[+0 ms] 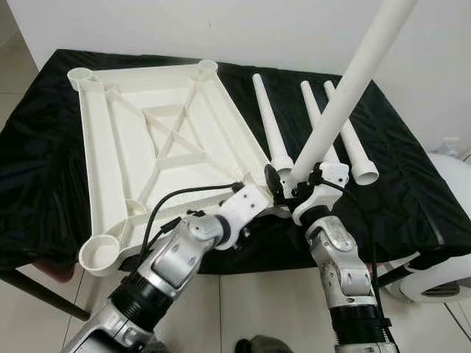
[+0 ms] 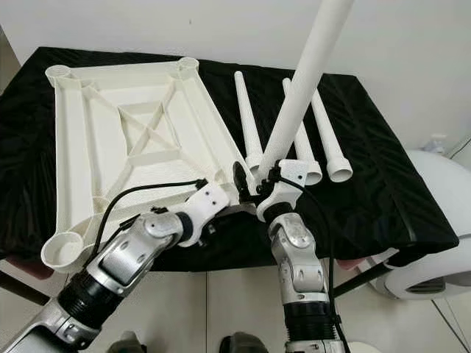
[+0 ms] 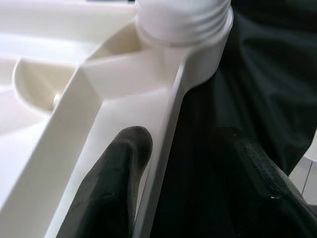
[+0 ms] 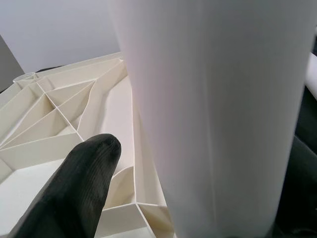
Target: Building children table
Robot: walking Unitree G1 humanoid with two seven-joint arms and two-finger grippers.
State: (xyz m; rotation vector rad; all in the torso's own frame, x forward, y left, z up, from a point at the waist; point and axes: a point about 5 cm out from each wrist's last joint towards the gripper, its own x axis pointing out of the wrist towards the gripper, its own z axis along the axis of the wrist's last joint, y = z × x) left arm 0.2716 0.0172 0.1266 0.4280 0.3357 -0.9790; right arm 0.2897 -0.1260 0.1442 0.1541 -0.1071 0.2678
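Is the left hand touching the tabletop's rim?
Touching. The left wrist view shows the left hand straddling the tabletop rim, one black finger pressed against its inner wall.

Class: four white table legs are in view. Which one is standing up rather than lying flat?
The leg between the right gripper's open fingers, standing tilted at the tabletop's near corner socket. The other three legs lie flat on the black cloth.

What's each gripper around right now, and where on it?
Right gripper is open around the upright table leg near its lower end, at the corner socket. Left gripper straddles the tabletop rim beside that corner.
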